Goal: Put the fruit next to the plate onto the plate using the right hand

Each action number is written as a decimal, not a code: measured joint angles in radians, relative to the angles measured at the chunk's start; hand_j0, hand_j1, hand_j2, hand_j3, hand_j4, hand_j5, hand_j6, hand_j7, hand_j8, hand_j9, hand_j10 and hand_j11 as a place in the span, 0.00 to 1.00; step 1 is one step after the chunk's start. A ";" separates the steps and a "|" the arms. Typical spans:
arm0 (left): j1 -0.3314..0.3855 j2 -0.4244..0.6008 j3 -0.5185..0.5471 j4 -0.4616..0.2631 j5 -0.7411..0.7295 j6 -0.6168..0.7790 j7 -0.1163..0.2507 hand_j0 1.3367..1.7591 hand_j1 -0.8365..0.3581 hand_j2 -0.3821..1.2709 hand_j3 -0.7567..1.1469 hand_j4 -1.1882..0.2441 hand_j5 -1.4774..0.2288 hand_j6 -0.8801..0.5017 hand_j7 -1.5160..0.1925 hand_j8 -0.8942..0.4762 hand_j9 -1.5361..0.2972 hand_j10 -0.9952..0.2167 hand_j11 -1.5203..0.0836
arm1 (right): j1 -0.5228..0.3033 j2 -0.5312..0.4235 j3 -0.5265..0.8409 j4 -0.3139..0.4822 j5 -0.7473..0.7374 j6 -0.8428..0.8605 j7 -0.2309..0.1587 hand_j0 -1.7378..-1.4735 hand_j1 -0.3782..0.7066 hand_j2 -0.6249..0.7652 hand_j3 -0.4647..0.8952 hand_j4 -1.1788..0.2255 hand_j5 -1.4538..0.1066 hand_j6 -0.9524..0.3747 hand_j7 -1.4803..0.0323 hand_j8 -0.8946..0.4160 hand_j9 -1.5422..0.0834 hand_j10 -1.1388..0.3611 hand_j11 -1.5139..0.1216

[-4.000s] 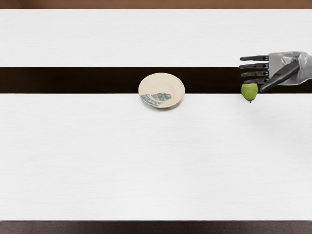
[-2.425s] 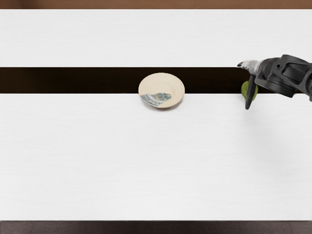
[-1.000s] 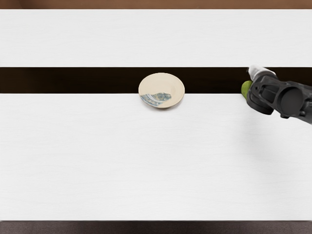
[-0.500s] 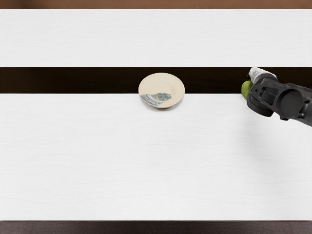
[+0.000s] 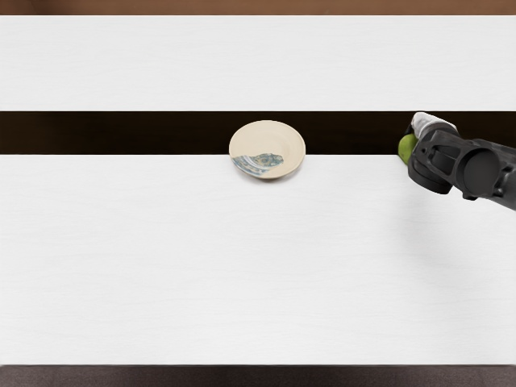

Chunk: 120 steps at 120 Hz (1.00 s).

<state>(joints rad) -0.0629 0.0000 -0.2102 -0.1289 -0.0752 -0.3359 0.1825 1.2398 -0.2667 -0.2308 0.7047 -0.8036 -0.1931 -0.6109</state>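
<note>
At the right edge of the frame, the right hand (image 5: 442, 155) covers the green fruit (image 5: 405, 147), hiding all but a sliver that shows at the hand's left side; whether it grasps the fruit cannot be told. The fruit lies at the far edge of the white table (image 5: 242, 266), well right of the plate (image 5: 258, 135), with only tabletop between them.

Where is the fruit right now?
In the head view the fruit is at the far right, at the table's back edge by the dark gap, mostly hidden behind the right hand and well right of the plate.
</note>
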 joint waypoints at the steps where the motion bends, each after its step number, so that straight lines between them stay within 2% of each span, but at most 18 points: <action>1: 0.000 0.000 0.000 0.000 0.000 0.000 0.000 0.76 0.98 0.23 0.40 0.82 0.86 0.63 0.88 0.64 0.83 0.81 0.94 | 0.000 0.000 0.000 0.000 0.000 0.000 0.000 0.30 0.45 0.40 0.34 0.56 0.61 0.45 0.65 0.38 0.64 0.50 0.62; 37: 0.000 0.000 0.000 0.000 0.000 0.000 0.000 0.76 0.98 0.23 0.40 0.82 0.86 0.63 0.88 0.64 0.83 0.81 0.94 | -0.001 0.000 -0.001 0.001 0.000 0.000 0.000 0.30 0.50 0.39 0.34 0.53 0.58 0.43 0.61 0.35 0.61 0.47 0.59; 75: 0.000 0.000 0.000 0.000 0.000 0.000 0.000 0.76 0.98 0.23 0.40 0.82 0.86 0.63 0.88 0.64 0.83 0.81 0.94 | -0.001 0.001 0.001 0.002 -0.002 -0.001 -0.001 0.31 0.54 0.44 0.34 0.53 0.53 0.45 0.56 0.30 0.56 0.43 0.54; 111: 0.000 0.000 0.000 0.000 0.000 0.000 0.000 0.76 0.98 0.23 0.40 0.82 0.86 0.63 0.88 0.64 0.83 0.81 0.94 | -0.005 0.002 0.004 0.004 -0.005 -0.003 -0.001 0.32 0.63 0.56 0.34 0.56 0.47 0.49 0.50 0.34 0.51 0.38 0.49; 120: 0.000 0.000 0.000 0.000 0.000 0.000 0.000 0.76 0.98 0.23 0.40 0.82 0.86 0.63 0.88 0.64 0.83 0.81 0.94 | -0.006 0.002 0.004 0.004 -0.007 -0.004 -0.001 0.32 0.66 0.63 0.34 0.57 0.46 0.50 0.49 0.35 0.49 0.37 0.48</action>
<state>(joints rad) -0.0629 0.0000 -0.2103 -0.1289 -0.0751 -0.3359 0.1825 1.2342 -0.2650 -0.2268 0.7088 -0.8110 -0.1967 -0.6121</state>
